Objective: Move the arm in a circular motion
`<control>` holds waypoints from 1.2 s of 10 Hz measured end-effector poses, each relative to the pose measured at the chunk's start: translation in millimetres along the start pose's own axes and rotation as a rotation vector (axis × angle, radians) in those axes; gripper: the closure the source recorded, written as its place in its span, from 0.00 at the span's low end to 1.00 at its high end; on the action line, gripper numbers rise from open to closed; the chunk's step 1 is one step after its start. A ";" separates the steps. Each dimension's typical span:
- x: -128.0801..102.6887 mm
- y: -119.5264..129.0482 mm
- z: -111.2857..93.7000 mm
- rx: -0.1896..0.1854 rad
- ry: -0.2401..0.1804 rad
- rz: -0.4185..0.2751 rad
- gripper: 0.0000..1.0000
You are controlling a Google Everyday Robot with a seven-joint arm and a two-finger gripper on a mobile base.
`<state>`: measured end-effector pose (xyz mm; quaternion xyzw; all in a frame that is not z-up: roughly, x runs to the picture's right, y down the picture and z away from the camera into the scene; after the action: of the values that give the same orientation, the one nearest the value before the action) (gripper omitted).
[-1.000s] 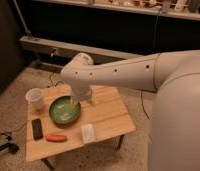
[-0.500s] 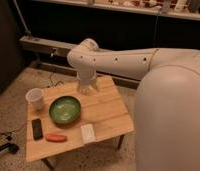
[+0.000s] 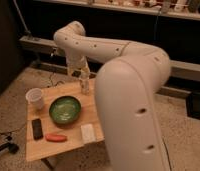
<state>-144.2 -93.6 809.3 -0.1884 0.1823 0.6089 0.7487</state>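
motion first: the arm point(image 3: 95, 48) had swung from over the green bowl point(image 3: 65, 109) to behind it and a little to its right, elbow lifted higher, so a circular sweep seemed underway. the tool point(image 3: 84, 86) hung just past the bowl's far rim, above the counter point(image 3: 68, 146); whether clenched or released could not be told. the arm was smooth cream tubing with small dark holes, the bowl round and glossy, the counter pale wood.

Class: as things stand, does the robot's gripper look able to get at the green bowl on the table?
Probably yes. The gripper hangs over the far edge of the wooden table, close behind the green bowl, with a clear bottle standing close by; the white cup sits clear of that path.
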 end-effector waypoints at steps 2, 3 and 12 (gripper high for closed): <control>-20.5 54.9 8.5 0.010 0.026 -0.106 0.35; -26.6 104.8 12.6 0.009 0.040 -0.210 0.35; 88.7 171.5 -14.0 -0.096 0.164 -0.815 0.35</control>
<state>-295.9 6.3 742.4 -0.3276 0.1231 0.2535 0.9018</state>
